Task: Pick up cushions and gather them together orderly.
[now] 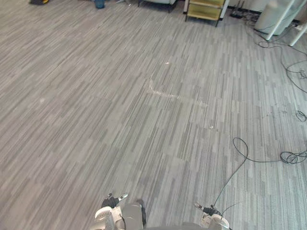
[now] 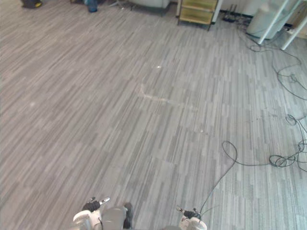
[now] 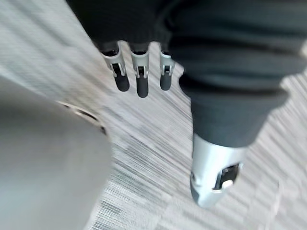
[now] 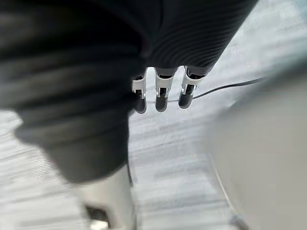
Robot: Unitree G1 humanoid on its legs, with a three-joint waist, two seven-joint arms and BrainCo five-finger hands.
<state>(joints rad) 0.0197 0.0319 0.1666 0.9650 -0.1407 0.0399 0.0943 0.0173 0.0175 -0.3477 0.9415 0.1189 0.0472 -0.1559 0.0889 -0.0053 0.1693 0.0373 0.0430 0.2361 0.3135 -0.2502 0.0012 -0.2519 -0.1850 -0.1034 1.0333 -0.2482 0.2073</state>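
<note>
As I judge it, the gathering is only just beginning. No cushion is resting in either hand, and where the cushions are lying I cannot tell from here. Every step therefore seems to be waiting: finding the cushions, lifting each one, and setting them side by side in a tidy group.

The grey striped carpet floor (image 1: 144,120) is stretching away ahead. Along its far edge, a blue object (image 1: 99,4) is standing, then a low yellow shelf unit (image 1: 205,9), then white stand legs (image 1: 280,21) towards the far right corner. A pale curved mark (image 1: 165,95) is showing on the carpet near the middle of the floor.

The left robot hand (image 3: 140,79) is hanging low at the floor's near edge, left of centre. Its fingers are pointing down loosely straight and its thumb is standing well apart from them. It is closing round nothing and touching nothing, and carpet is lying beneath its fingertips.

The right robot hand (image 4: 160,98) is hanging at the near edge, right of centre. Its fingers are likewise relaxed in a straight row above the carpet, and it is gripping nothing and pressing on nothing.
</note>
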